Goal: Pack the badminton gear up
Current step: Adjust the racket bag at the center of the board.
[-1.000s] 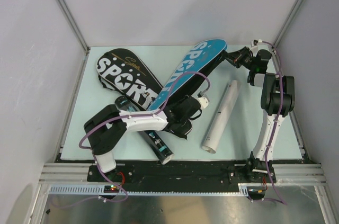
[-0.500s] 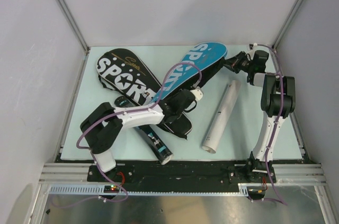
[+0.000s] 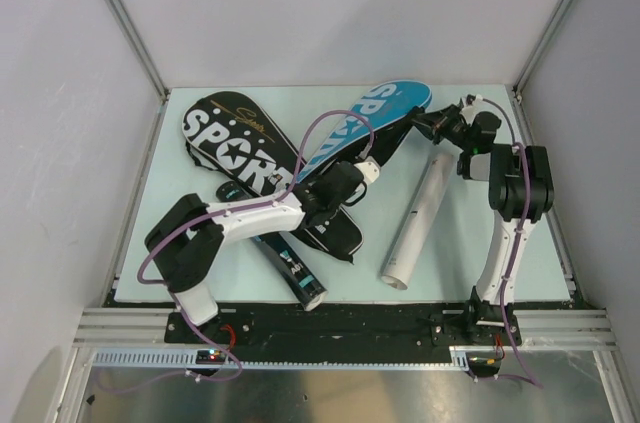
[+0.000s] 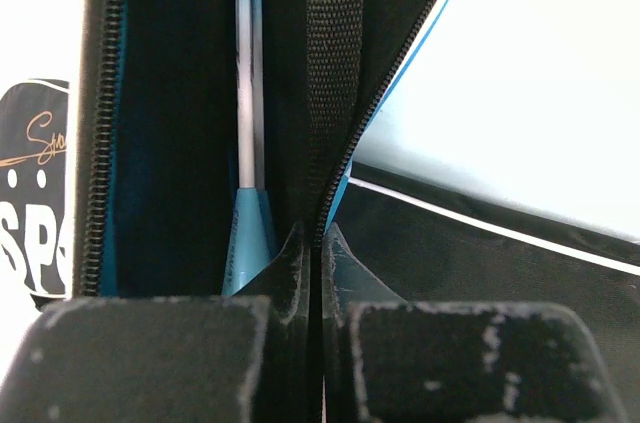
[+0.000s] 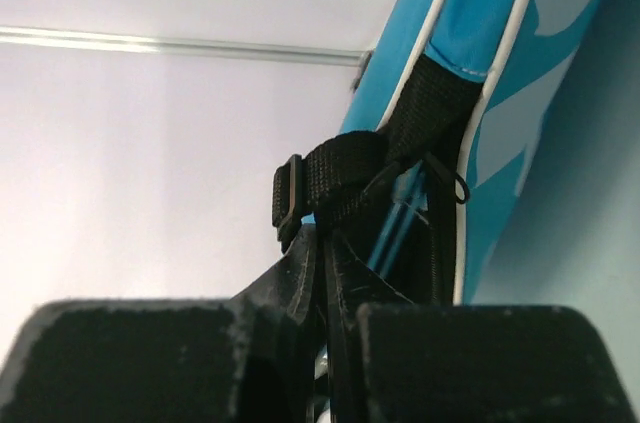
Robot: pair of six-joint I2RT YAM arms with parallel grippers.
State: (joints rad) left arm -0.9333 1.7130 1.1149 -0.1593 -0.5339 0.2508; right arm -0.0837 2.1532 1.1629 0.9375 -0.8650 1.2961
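Observation:
The blue "SPORT" cover lies slanted across the black "SPORT" cover. My left gripper is shut on the blue cover's open zip edge. Inside the opening a racket's silver shaft and light-blue throat show. My right gripper is shut on the black webbing strap at the blue cover's far end. A long white tube lies to the right of the blue cover. A black tube lies near the front edge, partly under my left arm. No shuttlecock is in view.
The light-green mat is bounded by grey walls on the left, far and right sides. Metal corner posts rise at the back corners. My right arm stands along the right edge.
My left gripper has moved slightly left and toward the far side. My right gripper has shifted left with the strap, and the cover's far end has moved slightly.

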